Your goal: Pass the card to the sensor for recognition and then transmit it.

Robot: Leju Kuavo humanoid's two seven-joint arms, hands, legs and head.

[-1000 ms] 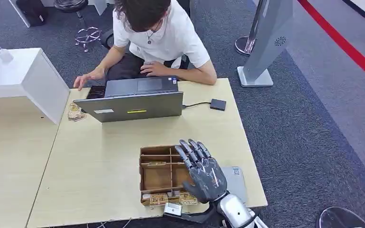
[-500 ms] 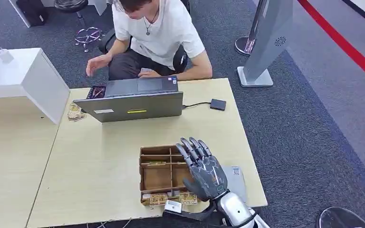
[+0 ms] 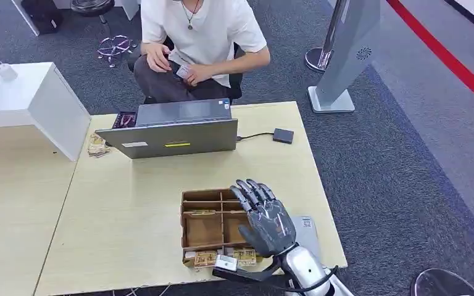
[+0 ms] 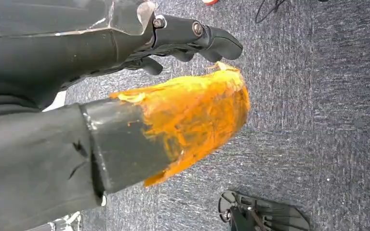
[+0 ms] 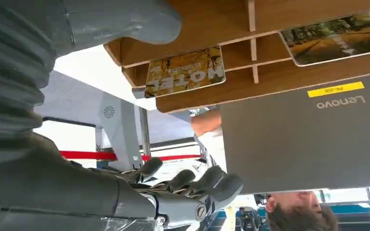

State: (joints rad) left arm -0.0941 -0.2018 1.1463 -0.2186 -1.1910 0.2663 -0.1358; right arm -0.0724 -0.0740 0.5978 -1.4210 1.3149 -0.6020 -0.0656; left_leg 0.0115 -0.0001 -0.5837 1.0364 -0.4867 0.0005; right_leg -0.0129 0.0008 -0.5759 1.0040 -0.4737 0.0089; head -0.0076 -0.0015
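A brown wooden card box (image 3: 205, 229) stands near the table's front edge, with printed cards (image 3: 205, 258) upright in its front row. My right hand (image 3: 265, 223) hovers open over the box's right side, fingers spread, holding nothing. The right wrist view shows its fingers (image 5: 192, 185) stretched out, the box (image 5: 270, 19) and two yellow-printed cards (image 5: 185, 72) (image 5: 337, 36). A small black box on a cable (image 3: 282, 135) lies right of the laptop (image 3: 173, 134). My left hand (image 4: 192, 36) hangs over the carpet, its thumb (image 4: 192, 115) coated orange, and holds nothing.
A person in a white shirt (image 3: 200, 31) sits behind the table, holding a card (image 3: 182, 71) in the lap. A grey flat pad (image 3: 305, 231) lies under my right wrist. A white cabinet (image 3: 31, 102) stands at left, loose cards (image 3: 99, 146) beside it.
The person has pulled both hands back from the table and laptop and now holds a card in the lap. My right hand has drifted slightly right and farther from me.
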